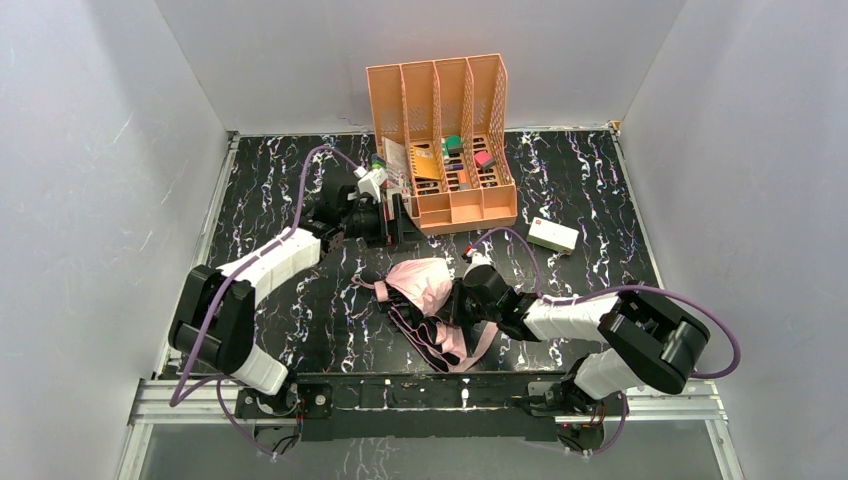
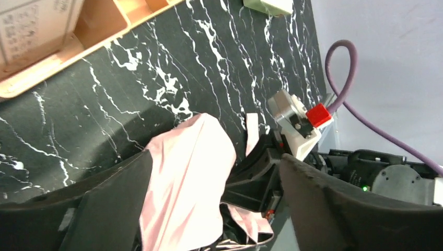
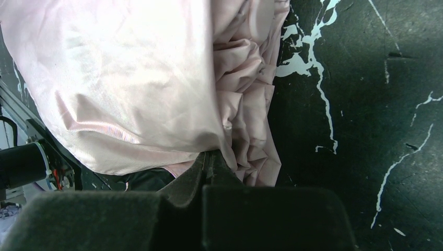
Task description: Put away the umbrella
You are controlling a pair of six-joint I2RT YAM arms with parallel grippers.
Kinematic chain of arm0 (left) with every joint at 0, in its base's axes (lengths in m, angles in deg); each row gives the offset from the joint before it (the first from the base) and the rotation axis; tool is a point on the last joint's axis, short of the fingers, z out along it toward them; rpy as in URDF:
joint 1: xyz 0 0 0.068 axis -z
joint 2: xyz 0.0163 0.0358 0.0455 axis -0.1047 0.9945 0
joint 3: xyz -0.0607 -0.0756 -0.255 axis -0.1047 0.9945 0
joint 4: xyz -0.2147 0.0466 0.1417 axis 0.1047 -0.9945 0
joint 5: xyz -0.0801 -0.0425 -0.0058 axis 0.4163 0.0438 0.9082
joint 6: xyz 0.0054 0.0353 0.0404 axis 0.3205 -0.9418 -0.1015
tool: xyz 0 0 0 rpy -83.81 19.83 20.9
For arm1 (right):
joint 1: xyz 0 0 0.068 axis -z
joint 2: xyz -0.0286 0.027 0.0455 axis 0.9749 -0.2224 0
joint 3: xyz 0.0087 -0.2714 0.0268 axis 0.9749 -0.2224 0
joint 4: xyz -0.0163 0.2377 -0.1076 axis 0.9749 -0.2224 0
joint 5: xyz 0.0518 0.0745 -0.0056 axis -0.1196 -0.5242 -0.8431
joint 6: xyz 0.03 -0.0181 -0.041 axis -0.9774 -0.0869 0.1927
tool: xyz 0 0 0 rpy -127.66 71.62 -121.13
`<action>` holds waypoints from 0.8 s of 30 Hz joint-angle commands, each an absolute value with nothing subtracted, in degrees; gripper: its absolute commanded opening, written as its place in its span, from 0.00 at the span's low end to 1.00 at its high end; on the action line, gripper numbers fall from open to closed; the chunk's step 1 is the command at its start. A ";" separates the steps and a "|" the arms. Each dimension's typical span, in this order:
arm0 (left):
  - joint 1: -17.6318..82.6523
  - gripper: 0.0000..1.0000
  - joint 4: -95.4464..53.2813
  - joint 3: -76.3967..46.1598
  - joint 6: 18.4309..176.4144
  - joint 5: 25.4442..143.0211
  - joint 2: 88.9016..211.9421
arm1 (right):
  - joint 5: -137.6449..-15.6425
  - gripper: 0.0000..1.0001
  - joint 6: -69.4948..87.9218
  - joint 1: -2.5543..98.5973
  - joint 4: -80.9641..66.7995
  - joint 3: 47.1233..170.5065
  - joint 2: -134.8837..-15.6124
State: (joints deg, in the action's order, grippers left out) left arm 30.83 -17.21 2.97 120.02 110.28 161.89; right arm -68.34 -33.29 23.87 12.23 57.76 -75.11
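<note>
The umbrella (image 1: 425, 283) lies crumpled on the black marbled table, pale pink fabric uppermost, with black fabric and thin ribs spilling toward the near edge. My right gripper (image 1: 455, 300) is at its right side. In the right wrist view the gripper (image 3: 211, 157) is shut, its tips pinching the edge of the pink fabric (image 3: 130, 78). My left gripper (image 1: 400, 222) hovers behind the umbrella, close to the orange organiser. In the left wrist view the gripper (image 2: 217, 159) is open, its fingers wide apart. The pink fabric (image 2: 188, 172) lies beyond them, not gripped.
An orange desk organiser (image 1: 440, 90) with several small items stands at the back centre, and its edge (image 2: 62, 57) shows in the left wrist view. A white box (image 1: 553, 235) lies to its right. White walls close in three sides.
</note>
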 commanded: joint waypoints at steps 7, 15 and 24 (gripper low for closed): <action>31.18 0.98 -35.73 -5.26 94.26 118.14 167.69 | -67.86 0.00 -30.56 23.70 2.48 54.72 -78.29; 36.57 0.98 -44.99 -6.32 82.23 117.87 172.73 | -68.18 0.00 -29.52 23.71 2.04 55.06 -78.23; 41.30 0.98 -46.70 -1.74 81.07 115.99 171.90 | -68.65 0.00 -29.81 23.71 3.00 55.15 -78.86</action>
State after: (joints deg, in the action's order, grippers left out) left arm 39.57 -41.88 -4.27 82.97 114.08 173.80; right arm -69.21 -32.20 23.94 13.20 57.76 -75.62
